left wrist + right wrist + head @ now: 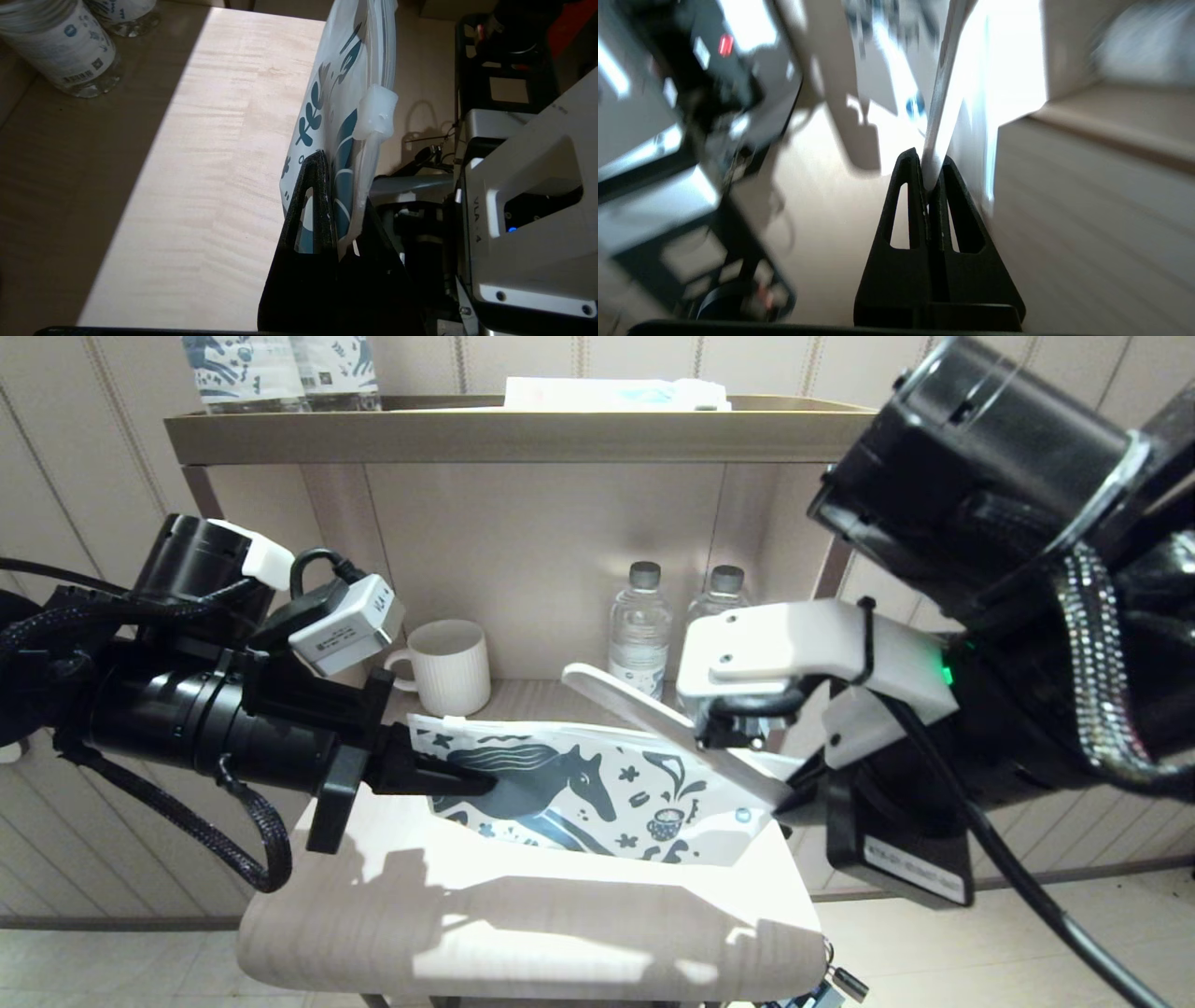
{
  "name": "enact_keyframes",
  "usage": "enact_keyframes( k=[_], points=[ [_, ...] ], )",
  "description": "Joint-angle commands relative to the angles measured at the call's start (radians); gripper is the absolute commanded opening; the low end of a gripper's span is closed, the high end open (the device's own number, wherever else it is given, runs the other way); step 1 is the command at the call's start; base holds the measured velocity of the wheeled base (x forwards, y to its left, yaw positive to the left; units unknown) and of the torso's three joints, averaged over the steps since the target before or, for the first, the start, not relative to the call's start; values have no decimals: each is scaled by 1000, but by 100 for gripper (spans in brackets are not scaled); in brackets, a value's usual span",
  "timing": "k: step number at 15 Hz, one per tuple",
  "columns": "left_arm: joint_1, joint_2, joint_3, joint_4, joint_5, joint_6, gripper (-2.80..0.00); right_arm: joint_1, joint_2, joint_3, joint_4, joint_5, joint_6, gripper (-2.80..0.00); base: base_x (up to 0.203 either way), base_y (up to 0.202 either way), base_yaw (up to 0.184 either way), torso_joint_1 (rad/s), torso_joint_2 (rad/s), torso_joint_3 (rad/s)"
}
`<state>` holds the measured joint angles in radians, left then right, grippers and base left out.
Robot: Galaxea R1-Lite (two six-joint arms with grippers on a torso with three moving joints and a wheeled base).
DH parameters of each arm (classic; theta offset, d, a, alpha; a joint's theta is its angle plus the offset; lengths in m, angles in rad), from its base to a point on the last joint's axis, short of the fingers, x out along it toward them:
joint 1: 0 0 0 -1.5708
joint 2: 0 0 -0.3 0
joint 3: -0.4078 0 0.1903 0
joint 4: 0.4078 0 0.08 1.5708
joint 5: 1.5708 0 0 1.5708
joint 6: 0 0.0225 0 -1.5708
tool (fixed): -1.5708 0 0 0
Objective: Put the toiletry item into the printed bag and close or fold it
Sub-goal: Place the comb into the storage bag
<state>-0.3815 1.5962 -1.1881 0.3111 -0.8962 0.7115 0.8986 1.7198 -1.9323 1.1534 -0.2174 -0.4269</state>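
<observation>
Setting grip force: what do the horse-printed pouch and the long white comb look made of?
Horse-printed flat pouch: thin, flexible, translucent plastic film, slightly glossy, with a moulded zip slider; it stretches out sideways from the left end effector. Long slim white comb: probably rigid smooth plastic, staying straight in the right end effector.

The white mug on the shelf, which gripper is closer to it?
Left. The left gripper holds the printed bag just below the mug; the right gripper, clamping the comb, is farther off across the bag.

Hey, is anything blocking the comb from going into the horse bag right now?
Nothing visible does. The right gripper holds the comb at the top edge of the printed bag, which the left gripper holds up. The mug and bottles stand behind.
</observation>
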Motion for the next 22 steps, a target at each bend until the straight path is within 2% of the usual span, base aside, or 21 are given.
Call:
enact_keyframes(
  k=[1,3,6,8,12,14,19,22],
  points=[
    [1,8,7,-13,-4,2,-280,-21,-1,-3,-151,-2,-32,-280,0,0,0,0,0,0],
    [7,9,9,-13,-6,3,-280,-39,0,-5,-318,-5,-60,-280,0,0,0,0,0,0],
    [9,19,10,-13,-4,3,-280,-33,-6,-10,-435,0,-65,-280,0,0,0,0,0,0],
    [9,22,7,-12,-6,3,-280,-13,-3,-5,-409,12,-44,-280,0,0,0,0,0,0],
    [9,22,7,-12,-7,2,-280,36,-2,10,-387,207,110,-280,0,0,0,0,0,0],
    [9,16,10,-12,-7,2,-280,45,17,15,-388,260,173,-280,0,0,0,0,0,0],
    [9,19,10,-13,-6,2,-280,17,25,81,-396,317,186,-280,0,0,0,0,0,0],
    [9,24,8,-12,-6,2,-280,0,24,108,-448,320,186,-280,0,0,0,0,0,0]
  ],
)
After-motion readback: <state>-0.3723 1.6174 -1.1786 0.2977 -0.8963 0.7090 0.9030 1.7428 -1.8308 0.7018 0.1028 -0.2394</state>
